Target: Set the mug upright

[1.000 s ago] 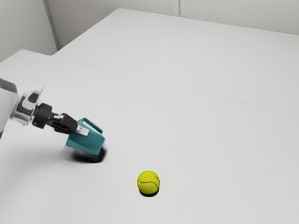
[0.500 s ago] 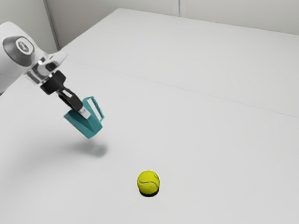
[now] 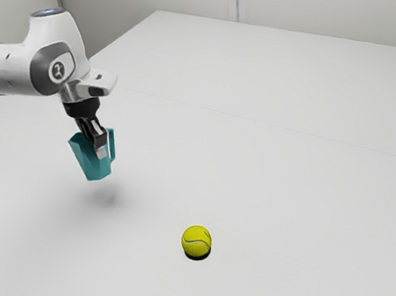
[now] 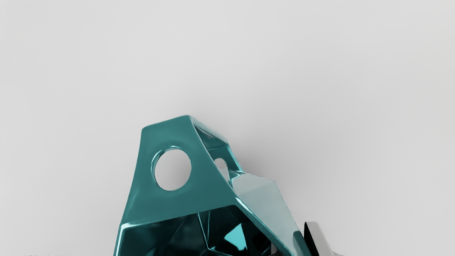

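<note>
1. Hangs the mug [image 3: 87, 158] in the air near the exterior view's left, not upright yet: tipped with its mouth [image 4: 160, 240] up and toward that view's left, its base [image 3: 97, 177] lower and more to the right.
2. Carries the handle [image 4: 202, 163] on the side toward the exterior view's right, clear of the worktop [image 3: 288, 202].
3. Pinches the mug's body between the jaws [image 3: 100, 151], firmly enough, by the look of it, to bear the weight. Cannot tell for sure whether by one wall or across the whole body.
4. Casts a soft shadow [image 3: 103, 196] on the worktop below, with a gap between base and surface.
5. Counts as done, judging by this pose: grasp secured, mug lifted, mouth mostly upward.
6. Looks to be left: taking out the rest of the lean, lowering until the base sits flat, then letting go and backing off without catching the handle or rim. Risks a topple if released while leaning.
7. Leaves the tennis ball [image 3: 197, 241] well apart, toward the exterior view's right, and probably out of the way of a straight descent.
</note>
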Motion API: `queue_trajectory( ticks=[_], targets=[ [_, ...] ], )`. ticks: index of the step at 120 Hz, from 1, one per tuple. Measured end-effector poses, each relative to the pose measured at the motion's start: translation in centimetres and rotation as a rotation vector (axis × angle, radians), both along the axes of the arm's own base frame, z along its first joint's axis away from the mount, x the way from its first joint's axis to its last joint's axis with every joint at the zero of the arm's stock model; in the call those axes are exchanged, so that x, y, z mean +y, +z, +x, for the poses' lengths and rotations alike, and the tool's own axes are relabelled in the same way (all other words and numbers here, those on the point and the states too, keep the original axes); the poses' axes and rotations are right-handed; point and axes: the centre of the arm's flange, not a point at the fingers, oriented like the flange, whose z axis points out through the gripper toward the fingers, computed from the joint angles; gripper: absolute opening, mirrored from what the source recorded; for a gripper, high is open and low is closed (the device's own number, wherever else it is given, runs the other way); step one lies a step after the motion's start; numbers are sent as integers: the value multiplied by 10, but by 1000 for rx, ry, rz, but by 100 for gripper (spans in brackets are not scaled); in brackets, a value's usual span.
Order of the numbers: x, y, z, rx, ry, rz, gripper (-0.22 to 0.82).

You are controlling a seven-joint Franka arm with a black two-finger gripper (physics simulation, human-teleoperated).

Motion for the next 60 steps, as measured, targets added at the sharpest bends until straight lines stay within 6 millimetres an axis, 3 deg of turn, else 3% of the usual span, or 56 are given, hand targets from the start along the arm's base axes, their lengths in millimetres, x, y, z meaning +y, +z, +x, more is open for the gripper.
queue_trajectory(
  ticks=[23, 44, 60],
  targets=[
    [-22, 1, -1, -21, 39, 105, -18],
    [-34, -20, -12, -32, 104, 143, -18],
    [-43, -23, -12, -68, 147, 167, -18]
  ],
)
